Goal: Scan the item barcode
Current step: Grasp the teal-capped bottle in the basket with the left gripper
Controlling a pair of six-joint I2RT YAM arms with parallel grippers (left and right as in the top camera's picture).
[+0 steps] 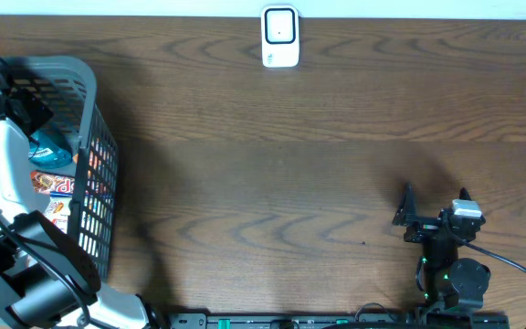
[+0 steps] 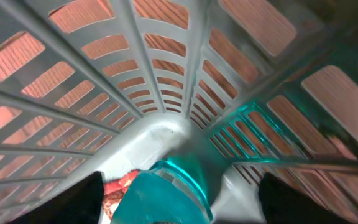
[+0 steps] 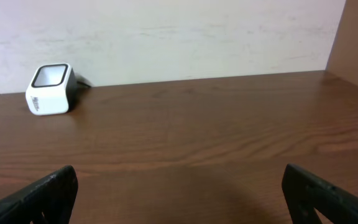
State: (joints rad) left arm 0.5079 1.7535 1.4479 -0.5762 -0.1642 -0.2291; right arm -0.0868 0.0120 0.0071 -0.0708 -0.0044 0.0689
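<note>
A teal translucent item [image 2: 166, 196] lies in the bottom corner of the grey slatted basket [image 2: 166, 87]. My left gripper [image 2: 179, 186] is down inside the basket, one dark finger on each side of the item, open, with a gap showing on both sides. From overhead the teal item [image 1: 48, 151] shows inside the basket [image 1: 94, 100] at the far left. The white barcode scanner [image 1: 280, 37] stands at the table's far edge, also seen as the scanner [image 3: 48, 90] from the right wrist. My right gripper [image 1: 407, 217] rests open and empty at the front right.
Red and white packets [image 1: 55, 187] lie in the basket beside the teal item, and a red packet [image 2: 126, 183] sits just left of it. Basket walls close in around the left gripper. A pale wall [image 3: 166, 37] backs the table.
</note>
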